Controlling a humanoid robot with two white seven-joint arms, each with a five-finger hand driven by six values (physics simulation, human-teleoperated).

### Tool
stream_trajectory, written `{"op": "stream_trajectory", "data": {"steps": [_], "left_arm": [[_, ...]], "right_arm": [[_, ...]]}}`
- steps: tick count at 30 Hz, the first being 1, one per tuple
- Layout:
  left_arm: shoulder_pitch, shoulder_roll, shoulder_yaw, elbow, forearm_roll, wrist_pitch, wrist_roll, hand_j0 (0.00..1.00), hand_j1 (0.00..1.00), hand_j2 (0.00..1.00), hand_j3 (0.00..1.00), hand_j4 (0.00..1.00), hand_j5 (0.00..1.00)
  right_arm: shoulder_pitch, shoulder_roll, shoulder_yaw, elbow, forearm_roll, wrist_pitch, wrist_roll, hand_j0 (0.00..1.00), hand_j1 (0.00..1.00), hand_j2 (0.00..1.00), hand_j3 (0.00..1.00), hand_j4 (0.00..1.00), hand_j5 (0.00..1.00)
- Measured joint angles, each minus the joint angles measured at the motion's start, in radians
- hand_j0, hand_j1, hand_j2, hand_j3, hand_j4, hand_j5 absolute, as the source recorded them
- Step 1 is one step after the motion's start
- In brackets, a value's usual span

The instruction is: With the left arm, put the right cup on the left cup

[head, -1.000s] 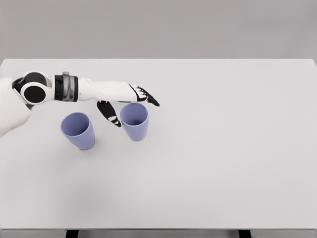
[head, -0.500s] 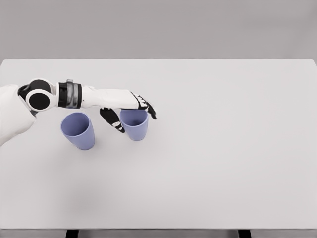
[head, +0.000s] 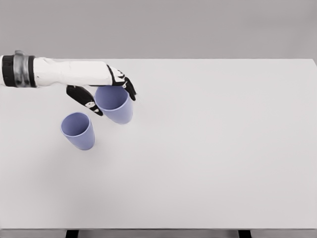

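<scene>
In the head view, the left robot hand [head: 110, 88] grasps the right cup [head: 115, 103] at its rim, with the thumb on one side and the fingers on the other, and holds it tilted near the far left corner of the tabletop [head: 223, 148], just beside the left cup [head: 78, 130], which stands on the tabletop. To do this step well, I think the robot hand should bring the held cup directly over the open mouth of the left cup, make it upright, and lower it slowly before letting go. No brand, label or writing can be read on either cup.
</scene>
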Motion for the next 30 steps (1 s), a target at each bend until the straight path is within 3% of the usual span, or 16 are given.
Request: {"op": "stream_trajectory", "data": {"steps": [5, 11, 21, 30], "left_arm": [[-0.028, 0.156, -0.001, -0.112, 0.139, -0.001, 0.0, 0.58, 0.58, 0.58, 0.58, 0.58, 0.58], [-0.028, 0.283, -0.011, -0.13, 0.167, -0.001, 0.0, 0.59, 0.59, 0.59, 0.59, 0.59, 0.59], [-0.014, 0.313, -0.057, -0.047, 0.143, -0.002, 0.0, 0.6, 0.6, 0.6, 0.6, 0.6, 0.6], [-0.011, 0.312, -0.066, -0.042, 0.14, -0.001, 0.0, 0.6, 0.6, 0.6, 0.6, 0.6, 0.6]], "right_arm": [[0.0, 0.0, 0.0, 0.0, 0.0, 0.0, 0.0, 1.0, 1.0, 1.0, 1.0, 1.0, 1.0], [0.0, 0.0, 0.0, 0.0, 0.0, 0.0, 0.0, 1.0, 1.0, 1.0, 1.0, 1.0, 1.0], [0.0, 0.0, 0.0, 0.0, 0.0, 0.0, 0.0, 1.0, 1.0, 1.0, 1.0, 1.0, 1.0], [0.0, 0.0, 0.0, 0.0, 0.0, 0.0, 0.0, 1.0, 1.0, 1.0, 1.0, 1.0, 1.0]]}}
